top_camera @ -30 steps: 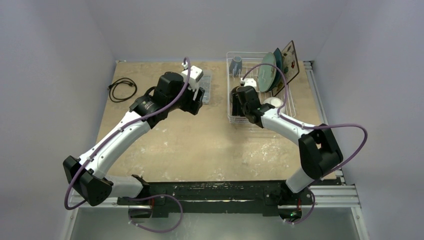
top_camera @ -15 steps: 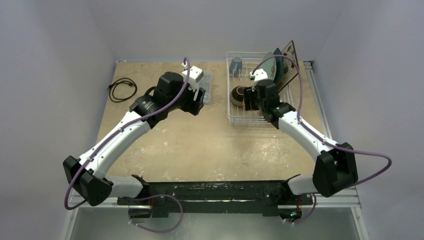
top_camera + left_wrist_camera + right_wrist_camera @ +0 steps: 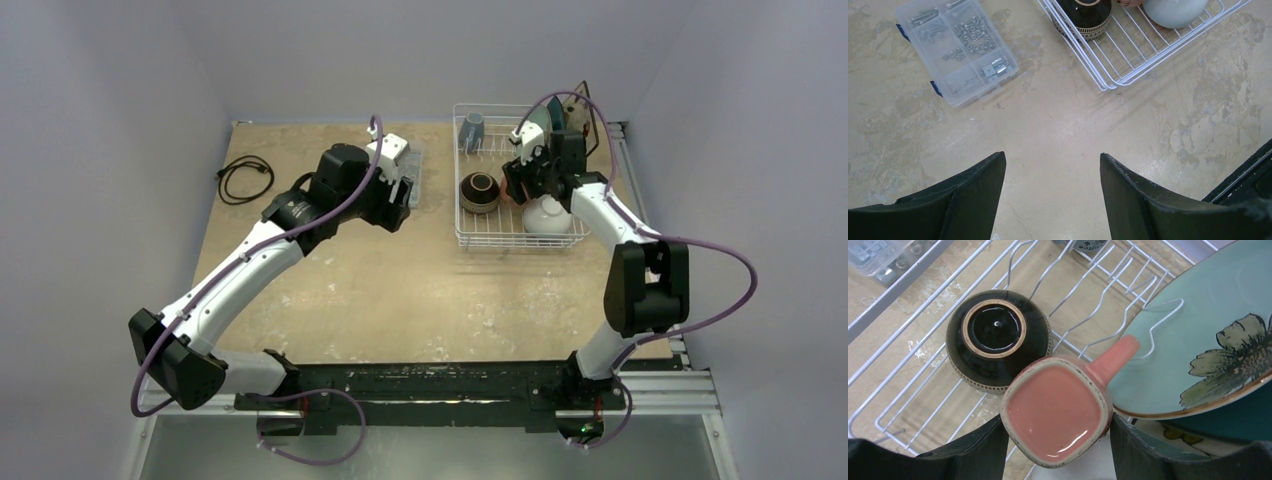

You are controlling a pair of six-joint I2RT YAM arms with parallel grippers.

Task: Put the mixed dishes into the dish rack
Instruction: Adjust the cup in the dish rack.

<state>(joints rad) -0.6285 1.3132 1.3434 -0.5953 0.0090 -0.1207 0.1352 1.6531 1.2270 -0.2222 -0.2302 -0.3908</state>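
The right gripper [image 3: 1055, 434] is pinching the salmon-pink mug [image 3: 1055, 407] by 2 opposite walls, 1 finger on each side, inside the dish rack [image 3: 898, 286]. The mug is sitting upside down between the fingers. Its glossy base is facing the wrist and its mouth is pointing down at the wires, so its long axis is running base to mouth, roughly in line with the fingers. The handle is sticking out ahead and to the right of the fingers, toward the round pale green plate [image 3: 1198, 335]. Whether it is touching that rim, I cannot tell.

To do this well, the mug should probably be going straight down onto open wires, mouth level. It needs to be clearing the brown bowl [image 3: 993, 337] just ahead-left of the fingers, and the fingers should be parting only once the rim is resting.

The left gripper [image 3: 1053, 192] is hanging open and empty over the table, with the clear box [image 3: 955, 50] ahead-left of its fingers.
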